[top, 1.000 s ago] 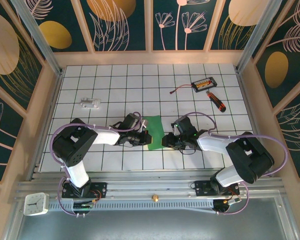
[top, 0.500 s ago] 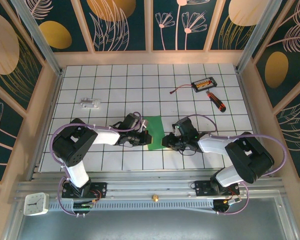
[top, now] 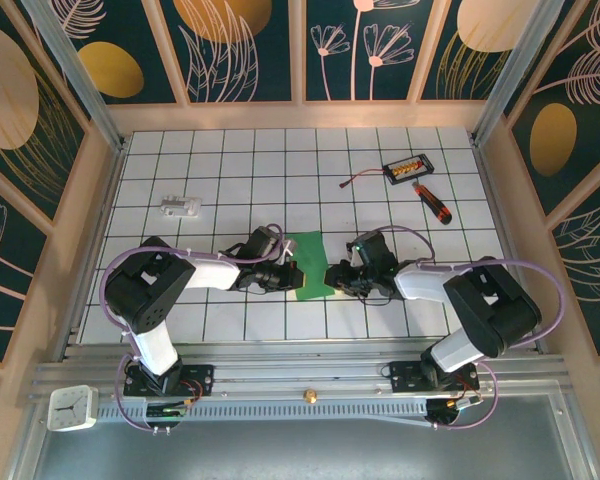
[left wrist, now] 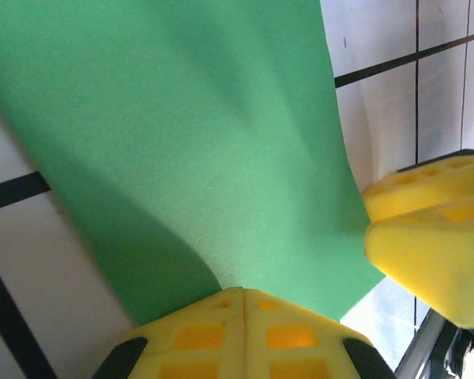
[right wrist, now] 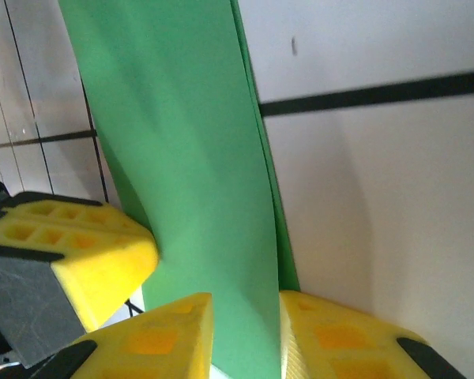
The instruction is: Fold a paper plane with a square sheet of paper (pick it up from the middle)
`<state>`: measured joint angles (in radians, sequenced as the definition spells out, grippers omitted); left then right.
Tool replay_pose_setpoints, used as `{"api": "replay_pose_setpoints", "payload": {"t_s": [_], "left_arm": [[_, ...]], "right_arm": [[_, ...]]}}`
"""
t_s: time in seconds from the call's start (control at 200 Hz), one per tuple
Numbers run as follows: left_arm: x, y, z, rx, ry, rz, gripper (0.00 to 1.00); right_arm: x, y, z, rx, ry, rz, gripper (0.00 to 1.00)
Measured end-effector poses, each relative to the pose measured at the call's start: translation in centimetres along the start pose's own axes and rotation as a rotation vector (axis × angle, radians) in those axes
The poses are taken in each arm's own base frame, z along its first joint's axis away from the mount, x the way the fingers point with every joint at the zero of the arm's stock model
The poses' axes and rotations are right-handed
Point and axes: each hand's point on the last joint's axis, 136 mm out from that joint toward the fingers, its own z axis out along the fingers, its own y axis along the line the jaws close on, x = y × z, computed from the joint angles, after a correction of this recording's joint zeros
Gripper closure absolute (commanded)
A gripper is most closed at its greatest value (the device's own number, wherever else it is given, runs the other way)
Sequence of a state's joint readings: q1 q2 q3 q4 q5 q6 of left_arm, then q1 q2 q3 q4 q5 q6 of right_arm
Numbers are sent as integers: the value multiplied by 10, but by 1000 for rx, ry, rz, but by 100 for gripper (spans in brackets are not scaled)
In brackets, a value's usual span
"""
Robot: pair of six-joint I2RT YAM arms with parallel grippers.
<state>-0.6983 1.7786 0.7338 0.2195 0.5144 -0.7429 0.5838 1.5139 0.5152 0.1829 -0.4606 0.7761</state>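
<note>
Gripping the paper (top: pixel 307 262) by its left edge, the left tool (top: pixel 288 272) is clamped tight on it. The right tool (top: pixel 332 277) stands at the opposite edge, jaws narrowly apart with the paper running between them (no firm pinch is evident in its wrist view).

Location: the paper is over the bench (top: pixel 230 170), central and towards the front, between the two tools. It is bowed rather than flat. A doubled layer shows along one edge, so it appears to be folded at least once.

Assessment: the step in hand looks like securing a second hold.

Recommendation: close the right tool squarely across both layers, well in from the edge. Hold the left grip firm. Avoid drawing the tools apart, since thin paper under tension may tear or slip. Align the edges before any crease is pressed.
</note>
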Motion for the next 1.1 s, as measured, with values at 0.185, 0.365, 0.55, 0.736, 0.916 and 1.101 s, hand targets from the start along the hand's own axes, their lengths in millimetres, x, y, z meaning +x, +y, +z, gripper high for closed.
{"api": "replay_pose_setpoints", "payload": {"t_s": [0.185, 0.365, 0.55, 0.736, 0.916, 1.101], "left_arm": [[0, 0, 0, -3, 3, 5, 100], [0, 0, 0, -4, 5, 7, 100], [0, 0, 0, -5, 5, 14, 100], [0, 0, 0, -5, 5, 17, 100], [0, 0, 0, -13, 9, 28, 100], [-1, 0, -1, -20, 12, 36, 94]], "right_arm": [[-7, 0, 2, -15, -6, 12, 75], [-9, 3, 4, -32, 3, 11, 77], [-13, 9, 9, -54, 13, 5, 81], [-27, 4, 8, -52, -11, 26, 86], [-32, 4, 9, -54, -14, 28, 94], [-31, 5, 9, -63, -5, 31, 100]]}}
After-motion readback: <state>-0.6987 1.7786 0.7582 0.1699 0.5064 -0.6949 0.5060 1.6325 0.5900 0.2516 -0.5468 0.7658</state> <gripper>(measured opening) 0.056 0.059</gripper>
